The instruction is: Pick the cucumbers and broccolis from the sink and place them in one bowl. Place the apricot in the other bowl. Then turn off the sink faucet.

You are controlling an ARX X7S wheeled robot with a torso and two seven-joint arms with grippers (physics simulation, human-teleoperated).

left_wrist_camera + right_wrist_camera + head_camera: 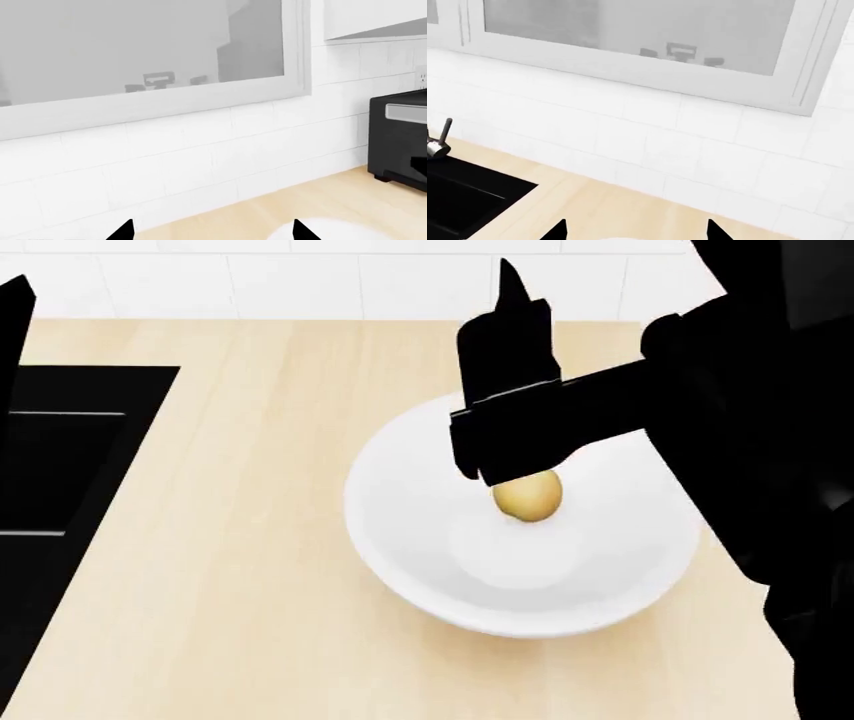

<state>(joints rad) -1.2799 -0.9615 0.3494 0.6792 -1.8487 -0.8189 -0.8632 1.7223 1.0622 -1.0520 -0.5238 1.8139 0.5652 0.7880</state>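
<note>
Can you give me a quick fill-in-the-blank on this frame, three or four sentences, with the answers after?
1. The apricot lies inside the white ____.
2. The bowl stands on a countertop of light ____.
3. In the head view, the black sink lies to the bowl's ____.
4. In the left wrist view, a ____ appliance stands on the counter by the tiled wall.

Missing words: bowl; wood; left; black

light wood countertop point(240, 570), white tiled wall point(647, 130), grey-framed window point(153, 95), black appliance point(400, 140)
</note>
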